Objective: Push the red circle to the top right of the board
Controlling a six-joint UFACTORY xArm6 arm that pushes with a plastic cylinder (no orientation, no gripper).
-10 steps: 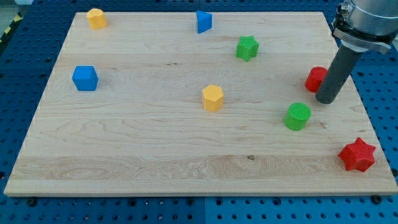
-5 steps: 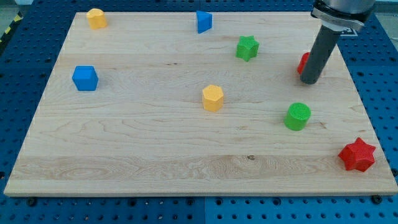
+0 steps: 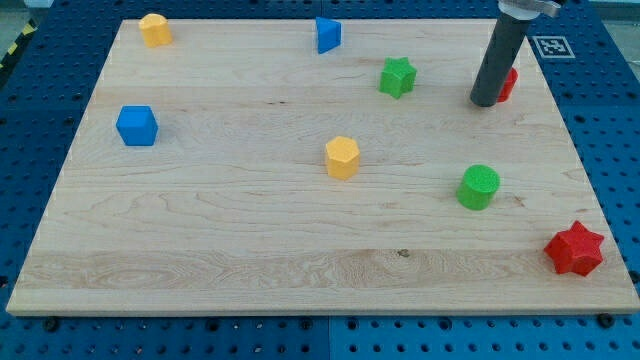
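Pale wooden board (image 3: 250, 230) is lying on a blue pegboard bench; my tip (image 3: 487, 103), a bare rod with no jaws to part or close, is pressing against the red circle (image 3: 508, 84) near the top right corner; pushing looks nearly finished, needing one short nudge upward-right; the circle is showing mostly hidden behind the rod.

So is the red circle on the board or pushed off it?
On. The red circle block sits on the wooden board near its top-right corner, mostly hidden behind my tip.

My tip (image 3: 486, 102) low, rod nearly upright.
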